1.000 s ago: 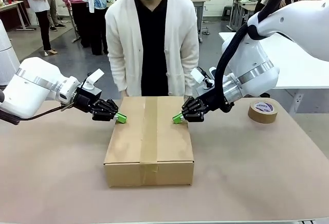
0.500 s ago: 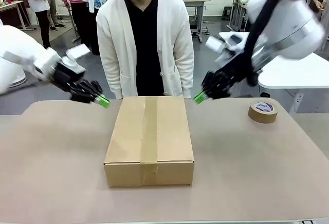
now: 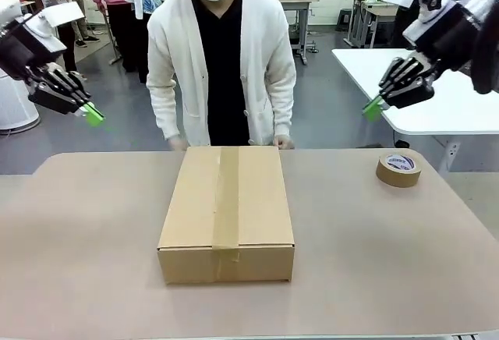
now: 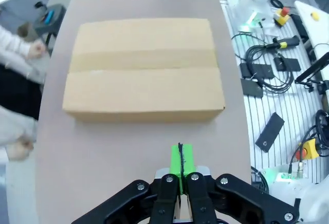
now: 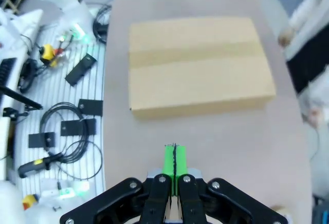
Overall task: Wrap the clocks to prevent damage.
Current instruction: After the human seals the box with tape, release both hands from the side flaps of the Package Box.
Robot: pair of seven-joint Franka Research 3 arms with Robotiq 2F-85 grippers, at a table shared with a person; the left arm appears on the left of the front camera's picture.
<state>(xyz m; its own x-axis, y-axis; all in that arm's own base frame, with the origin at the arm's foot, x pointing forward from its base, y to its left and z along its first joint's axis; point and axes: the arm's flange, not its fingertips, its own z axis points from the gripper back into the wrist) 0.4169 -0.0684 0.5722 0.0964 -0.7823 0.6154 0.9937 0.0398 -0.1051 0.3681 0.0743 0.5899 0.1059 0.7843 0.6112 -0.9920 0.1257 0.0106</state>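
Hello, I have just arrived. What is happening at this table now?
A closed brown cardboard box, sealed with tape along its top, sits in the middle of the table. Both grippers are shut, hold nothing and hang high above it: the left gripper at one side, the right gripper at the other. A person in a white cardigan stands behind the box. A roll of brown tape lies apart.

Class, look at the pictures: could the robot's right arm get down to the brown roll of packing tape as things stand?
Probably yes. The right tool hangs shut and empty above the brown roll of packing tape, which lies alone on the tan table.
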